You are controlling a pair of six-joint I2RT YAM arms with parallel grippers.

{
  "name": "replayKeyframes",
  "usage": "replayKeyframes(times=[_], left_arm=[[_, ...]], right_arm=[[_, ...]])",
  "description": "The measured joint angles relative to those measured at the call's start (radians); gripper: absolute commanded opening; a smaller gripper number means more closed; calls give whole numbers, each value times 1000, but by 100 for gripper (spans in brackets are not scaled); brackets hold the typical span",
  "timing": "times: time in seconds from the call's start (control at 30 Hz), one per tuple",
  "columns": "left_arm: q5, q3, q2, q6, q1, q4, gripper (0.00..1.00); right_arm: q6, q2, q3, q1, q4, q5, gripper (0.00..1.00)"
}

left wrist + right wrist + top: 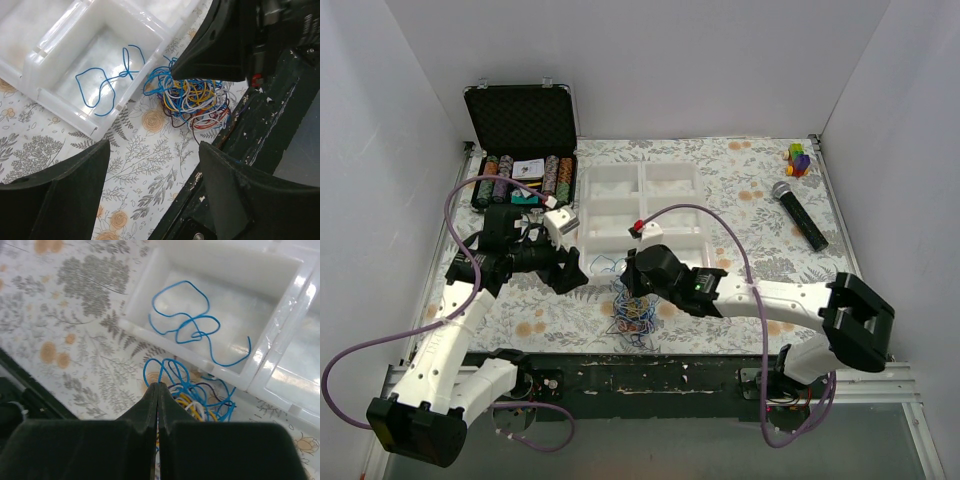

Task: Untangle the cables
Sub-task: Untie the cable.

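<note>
The right fingers (142, 412) are pressed flat together, their point buried in the blue loops at the upper edge of the tangle of cables (192, 400). Whether a strand is actually pinched in the seam cannot be told. The left fingers (75, 175) stand wide apart and hold nothing. They hover over the floral surface (145, 165) at the lower middle of the left wrist view, just beside the tangle, which sits right of centre against the dark front edge (265, 130).

One blue cable (102, 85) lies loose in the nearest compartment of the white tray (150, 25), apart from the heap. The task looks barely begun, with blue, yellow, white, red and dark strands knotted together.

The step in hand is probably drawing one blue strand out toward the tray. It calls for a slow, straight lift, with an eye on whether the whole heap rises too. The left fingers are well placed to come down and pin the mass low, away from the strand being pulled. If loops tighten, easing off and choosing a freer end beats hauling.

Farther out in the overhead view, a chip case (520, 135) stands at upper left and a microphone (800, 215) lies at right.
</note>
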Motion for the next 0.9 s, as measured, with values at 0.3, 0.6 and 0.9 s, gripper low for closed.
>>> replayKeyframes(times=[0.3, 0.6, 0.9], left_arm=[[137, -40, 16, 92, 0, 0, 73], [373, -39, 8, 248, 0, -35, 98], [565, -31, -37, 267, -11, -14, 98]], right_arm=[[-39, -291, -97, 16, 159, -147, 1], [-43, -328, -125, 16, 208, -255, 1], [-58, -327, -56, 37, 213, -264, 1]])
